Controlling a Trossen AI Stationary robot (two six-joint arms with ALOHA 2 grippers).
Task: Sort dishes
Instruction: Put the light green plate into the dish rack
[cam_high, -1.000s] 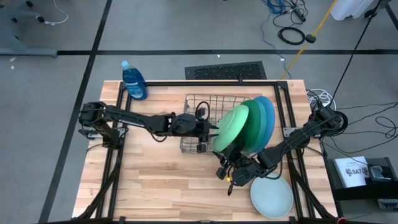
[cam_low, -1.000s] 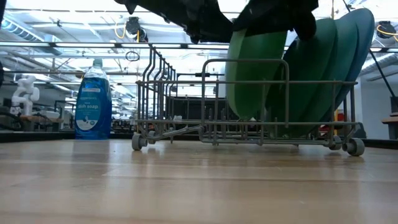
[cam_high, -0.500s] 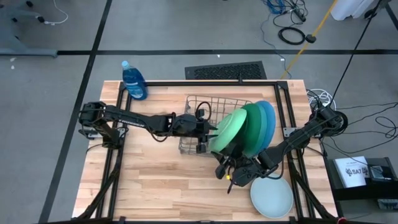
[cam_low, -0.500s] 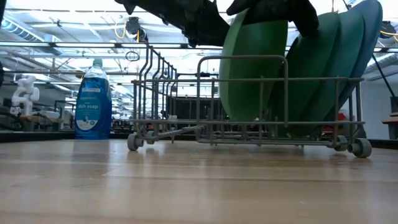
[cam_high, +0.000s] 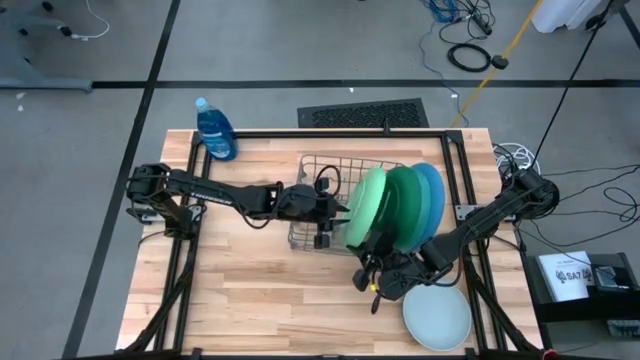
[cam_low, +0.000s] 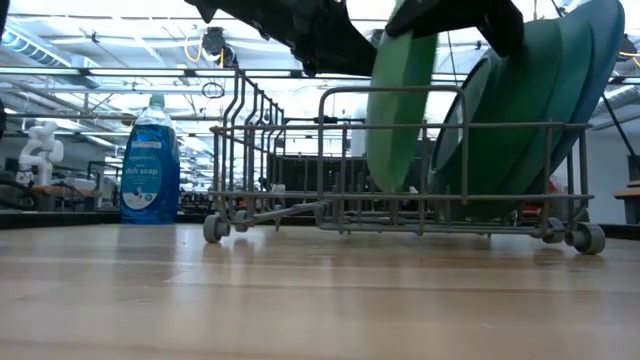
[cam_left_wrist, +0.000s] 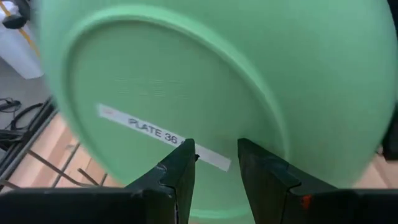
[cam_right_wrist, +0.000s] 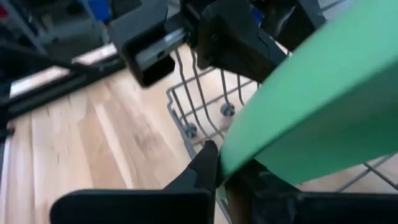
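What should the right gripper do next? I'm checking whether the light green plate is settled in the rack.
Probably hold on and ease it down: the right gripper is shut on the light green plate, which stands nearly upright in the wire rack with the left gripper at its back.

White sticker "PLATE 36" on light green plate (cam_left_wrist: 249, 81), "dish soap" on blue bottle (cam_low: 150, 165)

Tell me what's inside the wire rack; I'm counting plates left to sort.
The wire rack holds four plates on edge: light green plate, dark green plate, teal plate, blue plate. Anything behind them is hidden.
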